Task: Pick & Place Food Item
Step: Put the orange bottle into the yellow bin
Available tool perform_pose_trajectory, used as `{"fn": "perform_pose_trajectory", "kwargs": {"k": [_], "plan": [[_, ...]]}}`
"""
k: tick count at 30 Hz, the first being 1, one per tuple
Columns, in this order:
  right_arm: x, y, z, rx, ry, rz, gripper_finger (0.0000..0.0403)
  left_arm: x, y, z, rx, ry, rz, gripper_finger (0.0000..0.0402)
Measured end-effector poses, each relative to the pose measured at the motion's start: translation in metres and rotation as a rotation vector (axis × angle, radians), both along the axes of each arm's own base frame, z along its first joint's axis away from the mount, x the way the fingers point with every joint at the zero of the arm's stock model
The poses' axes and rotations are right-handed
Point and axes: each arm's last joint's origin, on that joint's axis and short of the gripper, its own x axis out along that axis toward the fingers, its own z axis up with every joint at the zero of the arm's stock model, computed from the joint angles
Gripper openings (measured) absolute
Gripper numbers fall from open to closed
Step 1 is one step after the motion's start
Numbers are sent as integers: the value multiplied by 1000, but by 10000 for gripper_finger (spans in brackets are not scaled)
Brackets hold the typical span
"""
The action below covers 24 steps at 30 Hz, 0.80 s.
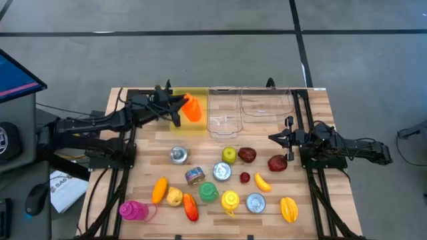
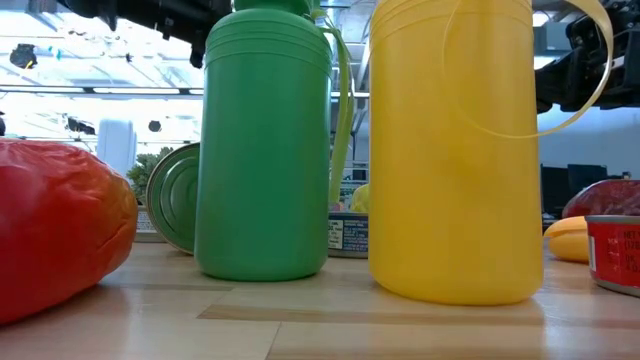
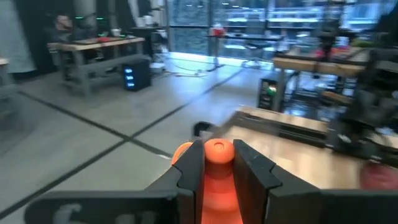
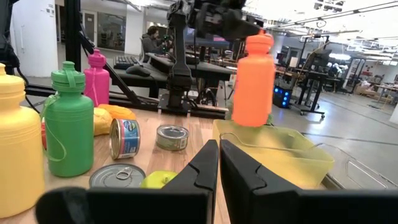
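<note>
The orange bottle (image 4: 254, 79) is pinched near its neck by the left gripper (image 3: 217, 163) and hangs tilted over the yellow bin (image 4: 273, 155); released off-centre, it could be tipped by the rim onto the table (image 1: 140, 143). The left gripper and its bottle block the bin from above, while the right gripper (image 4: 219, 163) waits pressed together beside the dark red fruit (image 1: 277, 163), cans and bottles lying well apart

Landmark: yellow bin (image 1: 181, 125). Its opening is blocked from above by the left gripper (image 1: 180, 107) holding the orange bottle (image 1: 192, 109). Two clear bins (image 1: 248, 110) just beside it stand unobstructed from above. Bare board lies between the yellow bin and the silver can (image 1: 178, 155). Beyond that can, cans, bottles and fruit crowd closely.
</note>
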Motion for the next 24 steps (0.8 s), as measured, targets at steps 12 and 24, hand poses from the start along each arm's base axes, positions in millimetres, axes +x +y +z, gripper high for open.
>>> {"fn": "perform_pose_trajectory", "kwargs": {"k": [12,24], "plan": [[0,0,0,0,0,-1,13,-2,47,-21,-50,83,195,52],[0,0,0,0,0,-1,13,5,77,-44,-98,105,381,54]]}}
